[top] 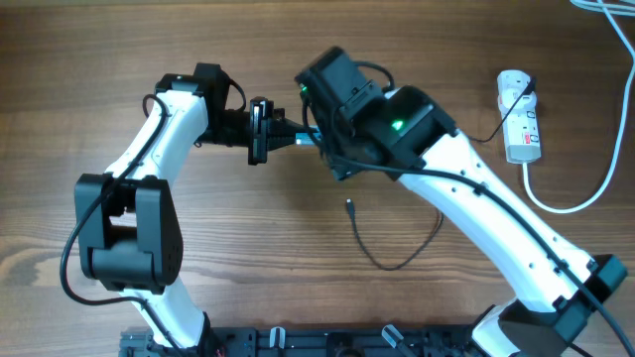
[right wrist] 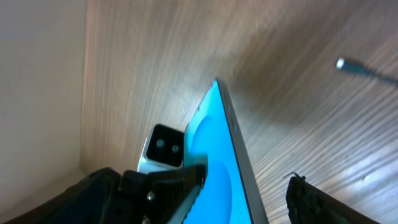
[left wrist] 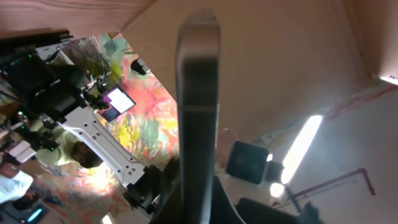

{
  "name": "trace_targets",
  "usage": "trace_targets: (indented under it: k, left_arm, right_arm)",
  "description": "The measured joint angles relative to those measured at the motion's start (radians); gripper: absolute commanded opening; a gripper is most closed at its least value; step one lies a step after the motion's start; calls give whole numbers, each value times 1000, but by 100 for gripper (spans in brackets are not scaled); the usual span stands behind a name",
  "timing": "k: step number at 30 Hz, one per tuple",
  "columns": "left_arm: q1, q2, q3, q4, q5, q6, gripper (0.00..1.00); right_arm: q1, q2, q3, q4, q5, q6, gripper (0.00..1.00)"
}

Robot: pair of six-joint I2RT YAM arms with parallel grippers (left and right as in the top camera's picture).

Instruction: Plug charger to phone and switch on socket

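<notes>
Phone (top: 303, 138) is off the worktop (top: 268, 248), held on edge in the air between the two arms near the middle of the scene. The left claw (top: 286, 135) is clamped on it: in its wrist view the phone's dark edge stands straight up from between the fingers. The right claw (right wrist: 242, 186) stands wide around the other end. In its own view one finger (right wrist: 177, 180) lies against or just beside the cyan screen, and I cannot tell which. The other finger (right wrist: 308, 199) is clear of the phone's back, so I judge that the left claw alone carries the phone.

The charger (top: 395, 266) lies loose on the worktop in front of the arms. Its plug tip (top: 349, 205) is free and well apart from the phone. The cable curves away toward the socket (top: 521, 119), which sits near the right edge with a black plug in it. The socket's switch is too small to read.

By my reckoning the task is at an early stage, with neither of its two ends met. The phone is up and gripped, which readies it for plugging. The right claw has yet to fetch the plug tip, line it up with the phone's port and push it home. Which end bears the port does not show. After that the socket has to be switched on.
</notes>
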Motion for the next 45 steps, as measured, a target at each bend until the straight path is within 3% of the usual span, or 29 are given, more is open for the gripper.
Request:
trace_targets:
  k: [1, 4, 8, 15, 19, 25, 32, 45]
  left_arm:
    - [0, 0, 0, 6, 0, 0, 4]
    - [0, 0, 0, 35, -1, 2, 4]
    - [0, 0, 0, 37, 0, 3, 4]
    - [0, 0, 0, 32, 0, 2, 4]
    - [0, 0, 0, 32, 0, 2, 4]
    - [0, 0, 0, 32, 0, 2, 4]
    - [0, 0, 0, 32, 0, 2, 4]
    - [0, 0, 0, 32, 0, 2, 4]
  right_arm:
    - [-19, -8, 0, 0, 0, -51, 100]
    - [-104, -50, 0, 0, 0, -244, 100]
    - [-277, -98, 1, -64, 9, -617, 100]
    - [-571, -93, -8, -184, 84, -982, 100]
    - [-674, -91, -89, -186, 68, -1076, 100]
    - [-690, -88, -214, -167, -74, -1184, 100]
    - [-690, -88, -308, -112, -125, -1205, 99]
    - [-690, -88, -312, -113, -208, -1252, 100]
